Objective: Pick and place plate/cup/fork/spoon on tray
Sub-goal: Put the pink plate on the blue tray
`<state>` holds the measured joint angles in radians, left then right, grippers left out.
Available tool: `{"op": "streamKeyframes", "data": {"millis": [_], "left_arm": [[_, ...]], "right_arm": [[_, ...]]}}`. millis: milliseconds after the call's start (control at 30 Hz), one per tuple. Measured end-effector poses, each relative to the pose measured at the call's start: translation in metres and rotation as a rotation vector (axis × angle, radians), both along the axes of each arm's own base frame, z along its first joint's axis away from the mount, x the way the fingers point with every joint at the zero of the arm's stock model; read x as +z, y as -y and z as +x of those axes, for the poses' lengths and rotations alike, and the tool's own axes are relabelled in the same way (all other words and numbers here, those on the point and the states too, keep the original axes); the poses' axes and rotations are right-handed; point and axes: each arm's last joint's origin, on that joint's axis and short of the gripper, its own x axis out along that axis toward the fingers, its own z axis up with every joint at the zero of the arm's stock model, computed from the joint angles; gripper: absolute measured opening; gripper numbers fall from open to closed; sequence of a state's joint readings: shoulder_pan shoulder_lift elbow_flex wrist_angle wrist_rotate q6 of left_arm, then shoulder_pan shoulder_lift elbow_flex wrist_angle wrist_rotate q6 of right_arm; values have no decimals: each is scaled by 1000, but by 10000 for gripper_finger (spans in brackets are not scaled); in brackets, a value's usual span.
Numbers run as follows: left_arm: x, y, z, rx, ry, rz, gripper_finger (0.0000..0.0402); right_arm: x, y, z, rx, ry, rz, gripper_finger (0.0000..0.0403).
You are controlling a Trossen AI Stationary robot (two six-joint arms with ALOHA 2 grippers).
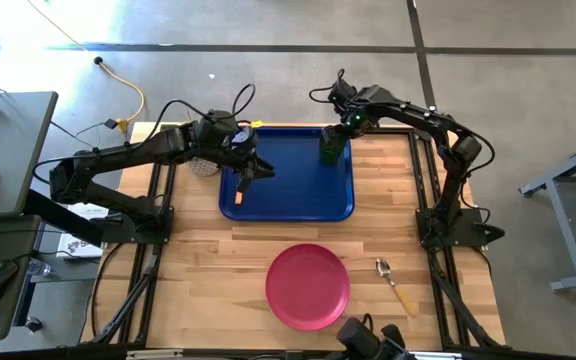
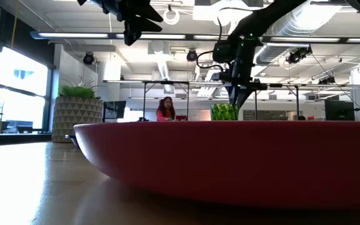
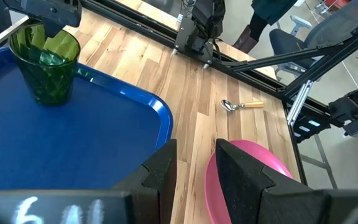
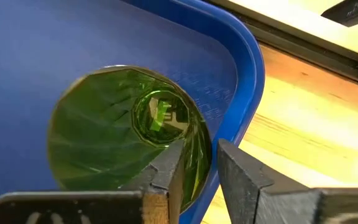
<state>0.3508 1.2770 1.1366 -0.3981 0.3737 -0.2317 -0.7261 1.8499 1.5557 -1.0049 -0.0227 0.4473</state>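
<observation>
The dark blue tray [image 1: 298, 190] lies at the table's far middle. The olive-green cup [image 1: 331, 148] stands upright by its base in the tray's far right corner. My right gripper [image 4: 201, 168] points down over it, slightly open, with one finger inside the cup's rim and one outside. My left gripper [image 3: 196, 168] is open and empty above the tray's left part. A small orange piece [image 1: 238, 197], seemingly the fork's handle, lies on the tray below it. The pink plate [image 1: 308, 287] and the spoon [image 1: 393, 282] lie on the near table. My right gripper comes from above, its fingers astride the cup's rim [image 4: 205, 158] on the side toward the tray's right rim. A gap shows on either side of the wall, and I cannot tell whether a finger touches it. The cup stands on the tray.
A pale round object [image 1: 203, 165] sits by the tray's left rim under my left arm. Bare wood lies between the tray and the plate. A potted plant [image 2: 77, 112] and a person [image 2: 165, 109] show in the room beyond the table.
</observation>
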Motion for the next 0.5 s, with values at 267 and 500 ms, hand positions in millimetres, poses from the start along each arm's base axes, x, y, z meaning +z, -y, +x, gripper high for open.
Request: {"op": "streamKeyframes", "data": {"millis": [267,500], "left_arm": [[0,0,0,0,0,0,100],[0,0,0,11,-3,7,100]], "right_arm": [[21,-6,-7,-10,43,-43,87],[48,-17,-18,-41,112,-77,87]]}}
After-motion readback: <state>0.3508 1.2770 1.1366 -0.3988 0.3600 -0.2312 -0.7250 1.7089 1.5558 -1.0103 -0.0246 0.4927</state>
